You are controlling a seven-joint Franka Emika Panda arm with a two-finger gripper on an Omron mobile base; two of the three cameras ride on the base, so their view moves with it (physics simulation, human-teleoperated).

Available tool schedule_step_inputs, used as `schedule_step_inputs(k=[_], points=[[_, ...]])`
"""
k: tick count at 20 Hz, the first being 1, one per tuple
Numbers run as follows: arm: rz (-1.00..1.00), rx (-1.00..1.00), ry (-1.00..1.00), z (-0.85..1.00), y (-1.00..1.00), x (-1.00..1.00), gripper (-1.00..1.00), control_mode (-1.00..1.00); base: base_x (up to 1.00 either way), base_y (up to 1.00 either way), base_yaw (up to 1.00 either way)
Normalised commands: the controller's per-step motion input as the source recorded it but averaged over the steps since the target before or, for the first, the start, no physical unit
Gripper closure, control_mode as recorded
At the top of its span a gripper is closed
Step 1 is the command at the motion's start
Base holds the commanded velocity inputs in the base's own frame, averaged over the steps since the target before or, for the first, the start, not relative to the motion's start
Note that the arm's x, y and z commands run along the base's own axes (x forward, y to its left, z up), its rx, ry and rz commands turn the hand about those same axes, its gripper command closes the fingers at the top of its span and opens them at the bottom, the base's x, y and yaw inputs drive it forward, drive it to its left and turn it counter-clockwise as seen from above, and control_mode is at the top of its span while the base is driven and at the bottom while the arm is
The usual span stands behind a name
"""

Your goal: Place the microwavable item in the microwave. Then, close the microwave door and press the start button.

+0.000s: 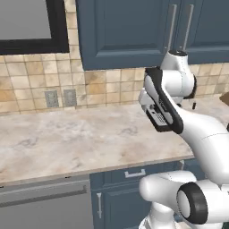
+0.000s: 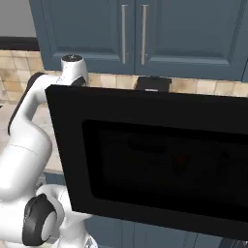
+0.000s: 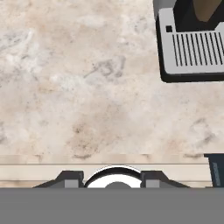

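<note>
The microwave door (image 2: 145, 160) stands swung open close to the right base camera, a wide black panel with a dark glass window, and it hides the microwave's cavity and keypad. The microwavable item is out of view. My gripper (image 3: 111, 177) points down at the marble counter (image 3: 87, 87) near its front edge. Its two dark fingertips (image 3: 72, 177) stand apart with nothing between them. In the left base view the hand (image 1: 157, 117) hangs over the counter's right part, in front of the tiled wall.
A dark appliance with a grey slotted tray (image 3: 192, 48) sits on the counter ahead of the hand. Two wall outlets (image 1: 60, 98) are set in the tiles. Blue upper cabinets (image 1: 129, 31) hang above, and a black-framed grey panel (image 1: 31, 27) is at upper left.
</note>
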Motion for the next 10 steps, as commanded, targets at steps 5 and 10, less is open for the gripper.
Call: schedule_step_inputs(k=[5, 10], points=[[0.00, 0.00, 0.00, 0.00, 0.00, -0.06, -1.00, 1.00, -0.29, 0.01, -0.02], [0.00, 0.00, 0.00, 0.00, 0.00, 0.00, -1.00, 1.00, -0.22, 0.40, -0.27]])
